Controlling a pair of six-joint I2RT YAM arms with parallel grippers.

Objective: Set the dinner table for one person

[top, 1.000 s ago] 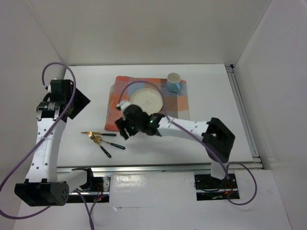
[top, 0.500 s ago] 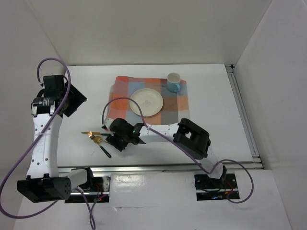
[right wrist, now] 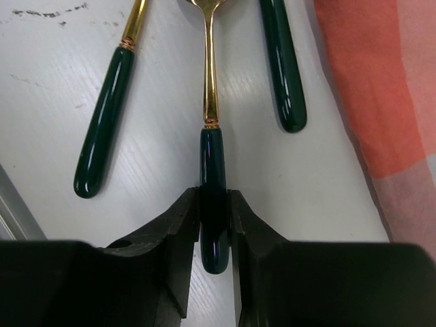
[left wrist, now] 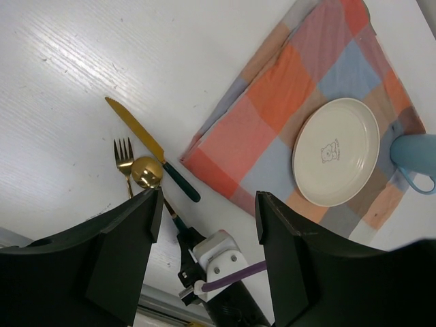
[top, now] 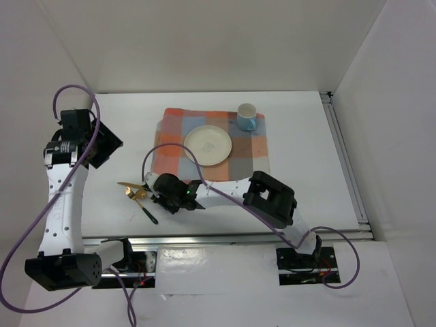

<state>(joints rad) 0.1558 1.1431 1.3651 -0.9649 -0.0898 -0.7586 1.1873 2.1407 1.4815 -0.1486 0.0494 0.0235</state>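
Observation:
Three gold pieces of cutlery with dark green handles lie on the white dinner table, left of the checked cloth. They are a knife, a fork and a spoon. My right gripper is down at the table, shut on the end of the spoon's handle. The fork's handle lies to its left and the knife's handle to its right. My left gripper hangs open and empty high over the table's left side.
A cream plate and a light blue cup stand on the cloth. A metal rail runs along the table's right edge. The right arm stretches leftward across the near part of the table.
My right arm swung from the cloth's near-left corner down to the cutlery, and its jaws closed on the spoon's handle. The left arm shifted slightly left, jaws unchanged.

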